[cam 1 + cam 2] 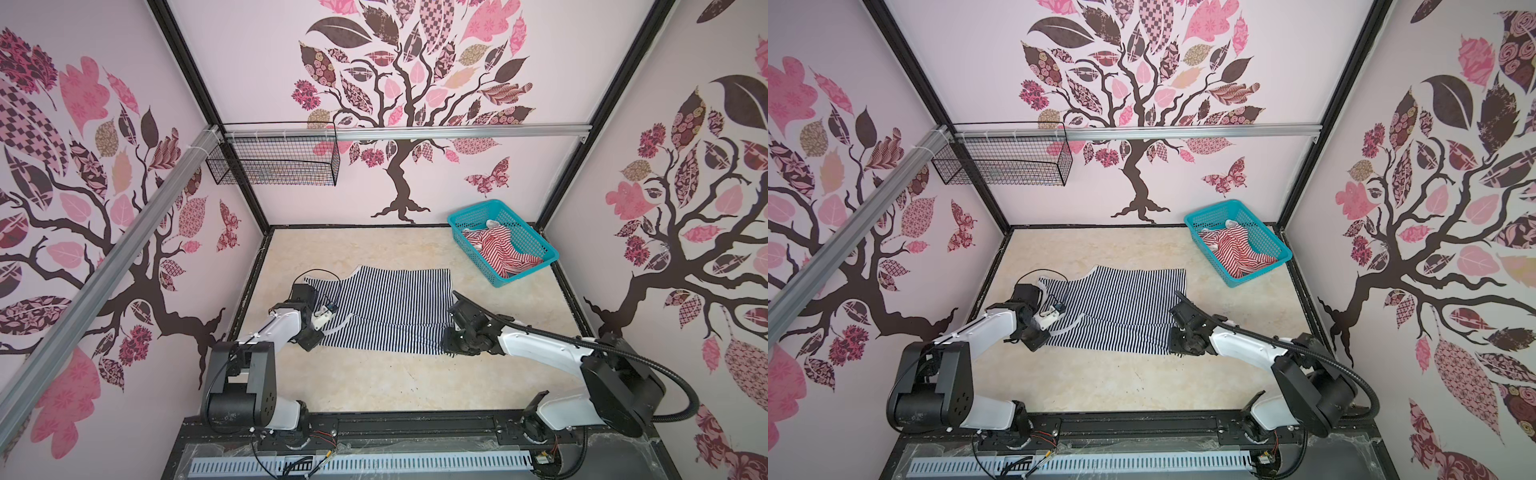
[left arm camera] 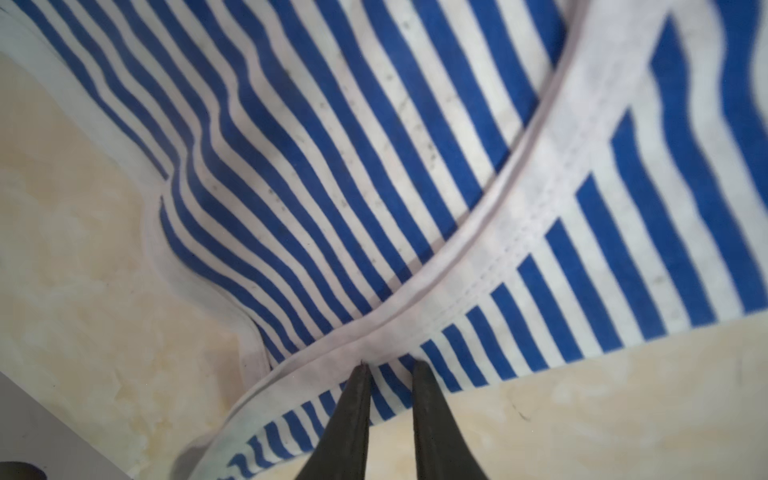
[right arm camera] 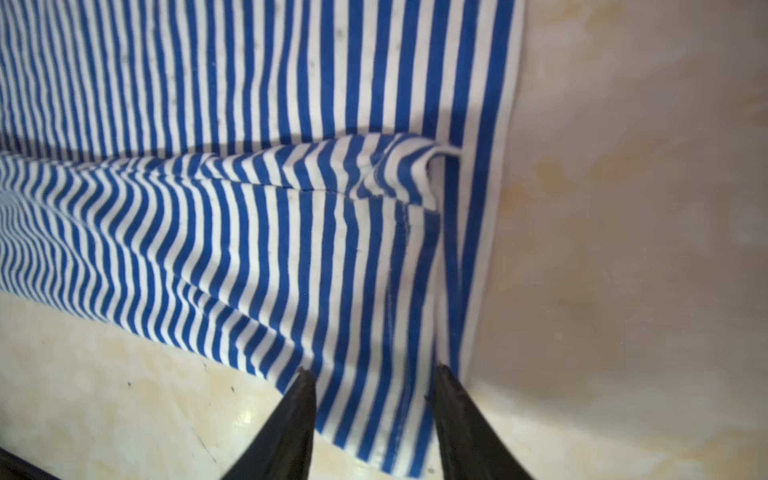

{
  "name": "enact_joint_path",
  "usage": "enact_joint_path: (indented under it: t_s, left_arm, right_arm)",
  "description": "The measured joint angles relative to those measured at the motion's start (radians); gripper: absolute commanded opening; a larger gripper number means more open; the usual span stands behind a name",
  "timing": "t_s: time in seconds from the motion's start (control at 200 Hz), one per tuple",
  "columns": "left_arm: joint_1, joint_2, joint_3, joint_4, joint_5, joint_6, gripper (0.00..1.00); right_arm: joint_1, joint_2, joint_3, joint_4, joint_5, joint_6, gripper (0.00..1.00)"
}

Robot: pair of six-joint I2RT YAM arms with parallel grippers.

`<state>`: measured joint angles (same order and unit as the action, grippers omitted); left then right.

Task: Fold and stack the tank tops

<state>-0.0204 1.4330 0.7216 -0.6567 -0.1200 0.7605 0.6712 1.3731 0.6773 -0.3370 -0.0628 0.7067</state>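
The navy-and-white tank top [image 1: 386, 307] [image 1: 1121, 307] lies spread on the table, its near part doubled over in a long fold [image 3: 249, 228]. My left gripper [image 1: 311, 343] [image 2: 390, 368] is at its near left end. The jaws stand close together on the pale edging and striped cloth [image 2: 332, 166], which draws toward the tips. My right gripper [image 1: 446, 349] [image 3: 374, 370] stands open over the near right hem corner, the cloth lying loose between its fingers. The red-and-white tank top [image 1: 496, 249] [image 1: 1233, 249] lies crumpled in the teal basket [image 1: 536, 237].
The teal basket [image 1: 1268, 239] stands at the back right of the marble-look table [image 1: 374, 386]. A black wire basket [image 1: 274, 162] hangs on the back wall at the left. Patterned walls close in the table on three sides.
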Motion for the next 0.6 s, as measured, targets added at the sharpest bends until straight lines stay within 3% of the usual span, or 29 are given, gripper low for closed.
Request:
enact_joint_path:
  t_s: [0.2, 0.6]
  left_arm:
    - [0.000, -0.053, 0.037, -0.081, 0.021, -0.028, 0.24]
    - [-0.002, -0.024, 0.127, -0.132, 0.167, -0.121, 0.24]
  right_arm:
    - [-0.005, -0.031, 0.112, -0.053, 0.047, -0.005, 0.54]
    - [-0.039, 0.154, 0.171, -0.044, 0.093, -0.036, 0.47]
